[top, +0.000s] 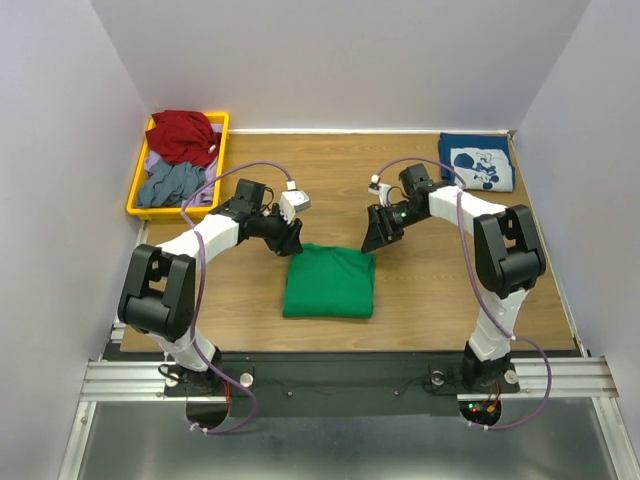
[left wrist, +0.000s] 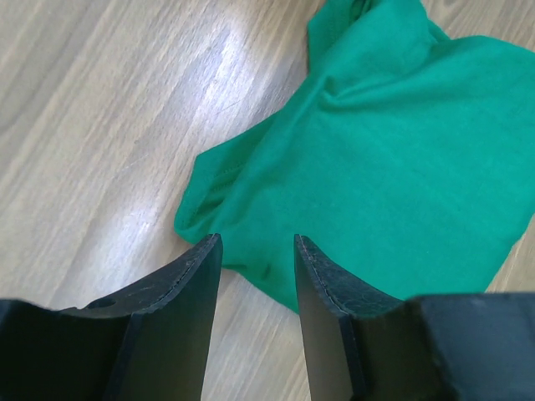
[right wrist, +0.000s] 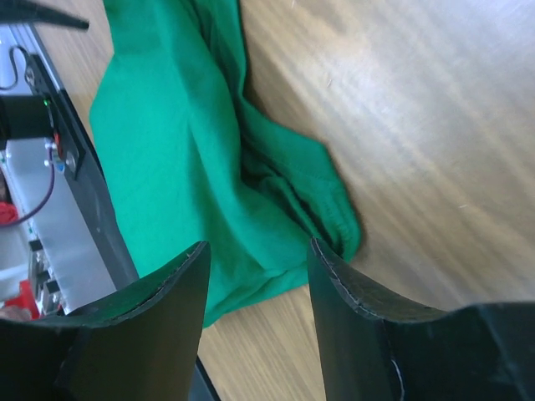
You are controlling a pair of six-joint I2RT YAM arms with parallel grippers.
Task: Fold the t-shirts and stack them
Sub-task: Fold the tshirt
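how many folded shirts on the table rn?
2: green t-shirt mid-table; navy t-shirt far-right corner. Yellow bin holds crumpled clothes; there may be more shirts among them.

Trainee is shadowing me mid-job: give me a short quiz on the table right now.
1. True or false: the left gripper holds the green t-shirt.
2. Where does the navy t-shirt lie? A on the green one; B at the table's far right corner; C at its near edge.
3. Fill in: the garment at the yellow bin's far end is ___.
Key: 1 false, it and the right gripper stand open, empty; 2 B; 3 red.
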